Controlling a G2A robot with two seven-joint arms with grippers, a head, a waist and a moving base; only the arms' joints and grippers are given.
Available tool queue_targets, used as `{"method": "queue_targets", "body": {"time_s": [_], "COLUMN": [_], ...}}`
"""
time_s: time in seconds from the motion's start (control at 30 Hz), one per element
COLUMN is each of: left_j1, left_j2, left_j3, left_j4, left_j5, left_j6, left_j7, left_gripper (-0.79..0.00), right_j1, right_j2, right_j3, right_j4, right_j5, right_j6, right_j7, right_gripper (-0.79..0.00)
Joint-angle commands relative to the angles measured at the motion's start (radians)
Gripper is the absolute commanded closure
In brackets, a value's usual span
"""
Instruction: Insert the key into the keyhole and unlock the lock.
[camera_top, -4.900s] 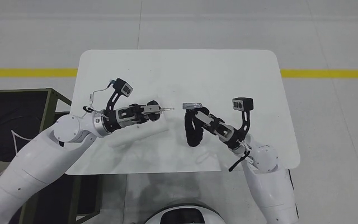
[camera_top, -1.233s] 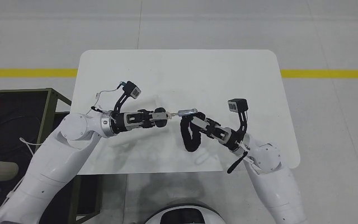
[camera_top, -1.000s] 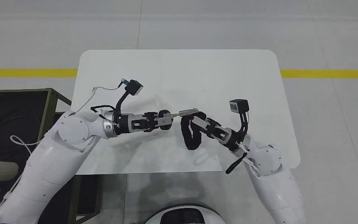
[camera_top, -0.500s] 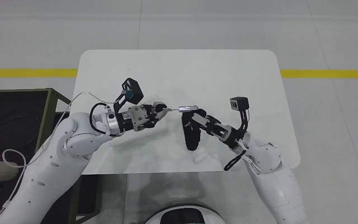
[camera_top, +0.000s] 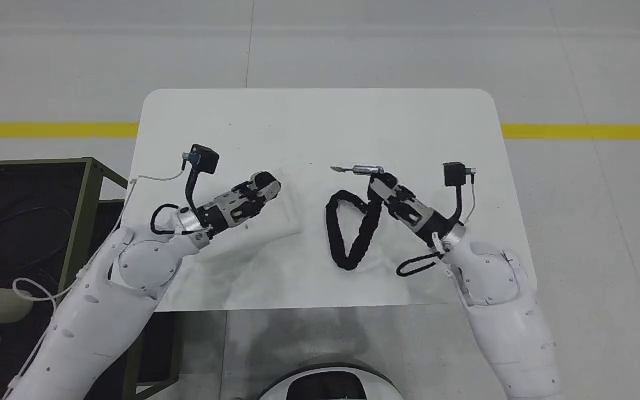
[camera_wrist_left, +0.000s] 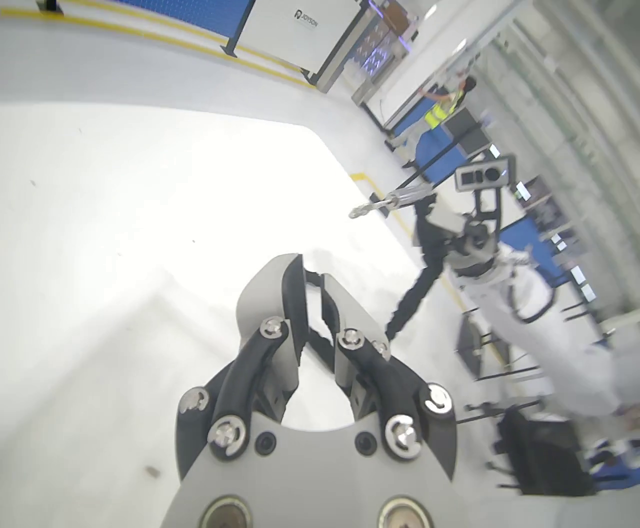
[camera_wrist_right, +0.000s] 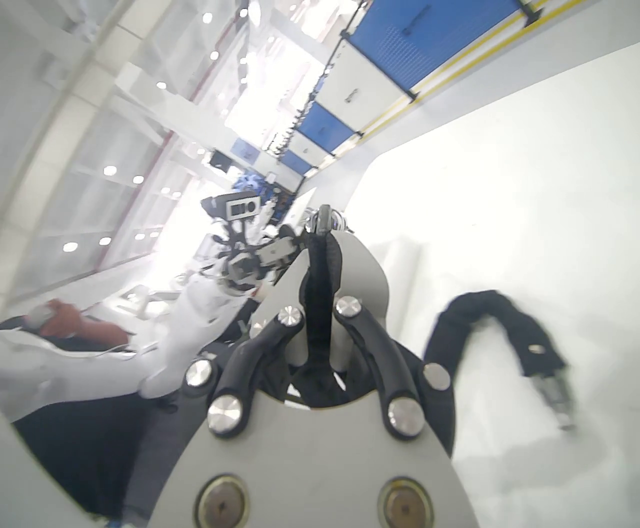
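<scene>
Above the table (camera_top: 440, 120), frame centre, the lock (camera_top: 345, 232) trails its loop from the right gripper (camera_top: 384, 188), which is clamped on its body. The left gripper (camera_top: 262, 186), narrowly parted and empty, sits well left. The key (camera_top: 345, 167) protrudes leftward from the lock, roughly toward it.

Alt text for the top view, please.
The right arm's jaws hold a black cable lock over a white table, a key sticking out of its metal end. The left arm's jaws are empty, off to the left of the lock.
</scene>
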Motion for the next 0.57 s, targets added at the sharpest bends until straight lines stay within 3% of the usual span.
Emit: {"method": "queue_targets", "body": {"time_s": [0.0, 0.1, 0.2, 0.27, 0.53], "left_j1": [-0.001, -0.001, -0.001, -0.001, -0.001], "left_j2": [0.0, 0.0, 0.0, 0.0, 0.0], "left_j3": [0.0, 0.0, 0.0, 0.0, 0.0], "left_j4": [0.0, 0.0, 0.0, 0.0, 0.0], "left_j5": [0.071, 0.071, 0.071, 0.071, 0.071], "left_j6": [-0.007, -0.007, -0.007, -0.007, -0.007], "left_j7": [0.001, 0.001, 0.001, 0.001, 0.001], "left_gripper": [-0.785, -0.785, -0.785, -0.785, -0.785], "right_j1": [-0.008, -0.017, -0.028, -0.028, -0.021], "right_j2": [-0.001, -0.001, -0.003, -0.003, 0.0], "right_j3": [-0.013, -0.036, -0.065, -0.077, -0.092], "right_j4": [-0.007, -0.02, -0.018, -0.013, -0.007], "right_j5": [-0.105, -0.283, -0.36, -0.396, -0.436], "right_j6": [0.006, 0.023, 0.041, 0.06, 0.138], "right_j7": [-0.07, -0.147, -0.189, -0.183, -0.131], "right_gripper": [0.0, 0.0, 0.0, -0.785, -0.785]}}
